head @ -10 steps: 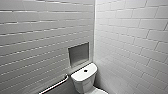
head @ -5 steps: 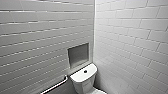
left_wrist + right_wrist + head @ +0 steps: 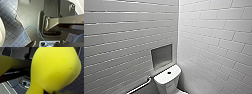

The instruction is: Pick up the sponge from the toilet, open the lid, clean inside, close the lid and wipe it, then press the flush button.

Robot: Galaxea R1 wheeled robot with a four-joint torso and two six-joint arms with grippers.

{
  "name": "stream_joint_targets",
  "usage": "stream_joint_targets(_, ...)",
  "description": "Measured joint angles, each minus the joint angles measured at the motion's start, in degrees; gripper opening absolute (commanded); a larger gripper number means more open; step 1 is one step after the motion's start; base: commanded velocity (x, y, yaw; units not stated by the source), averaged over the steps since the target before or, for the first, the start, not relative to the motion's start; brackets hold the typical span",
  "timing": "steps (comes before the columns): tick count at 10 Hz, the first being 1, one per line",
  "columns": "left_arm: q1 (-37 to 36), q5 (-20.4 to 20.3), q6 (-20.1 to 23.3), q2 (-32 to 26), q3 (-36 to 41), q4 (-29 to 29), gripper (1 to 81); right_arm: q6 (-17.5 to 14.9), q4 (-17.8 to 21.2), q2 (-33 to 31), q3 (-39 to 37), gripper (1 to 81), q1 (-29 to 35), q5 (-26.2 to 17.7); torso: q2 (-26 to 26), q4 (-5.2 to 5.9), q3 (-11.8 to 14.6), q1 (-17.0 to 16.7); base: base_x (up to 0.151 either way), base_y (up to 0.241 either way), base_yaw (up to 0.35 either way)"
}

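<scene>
1. The sponge, bright yellow and bulged, is seen clamped in the right pincer, over the blue tiled floor.
2. The left pincer's state cannot be told.
3. The toilet is seen in the corner of the white-tiled walls, with the flush button centred on the tank top.
4. A niche is noted above the tank, and a grab bar beside it.

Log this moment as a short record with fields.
room: corner of white tiled walls, with a recessed niche
toilet: tank at the lower edge of the head view
flush button: dark, mid tank top
grab bar: on the wall left of the toilet
sponge: yellow, pinched at one end in the right gripper, off the floor
floor: dark blue tiles
blue cable: loops across the robot's body
</scene>
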Motion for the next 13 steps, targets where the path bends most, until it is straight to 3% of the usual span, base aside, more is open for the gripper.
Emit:
stream_joint_targets(5,-1.07,-0.37,0.0,0.24,0.09,0.0,81.1,0.02,0.0,-0.3,-0.01,1.0,0.87,0.44,0.04,0.0,0.0,0.07,0.105,0.0,0.0)
stream_joint_targets(13,-1.17,-0.33,-0.02,0.57,-0.02,-0.02,81.1,-0.11,-0.04,-0.66,0.02,1.0,0.52,0.51,0.06,0.0,0.0,0.09,0.0,0.0,0.0)
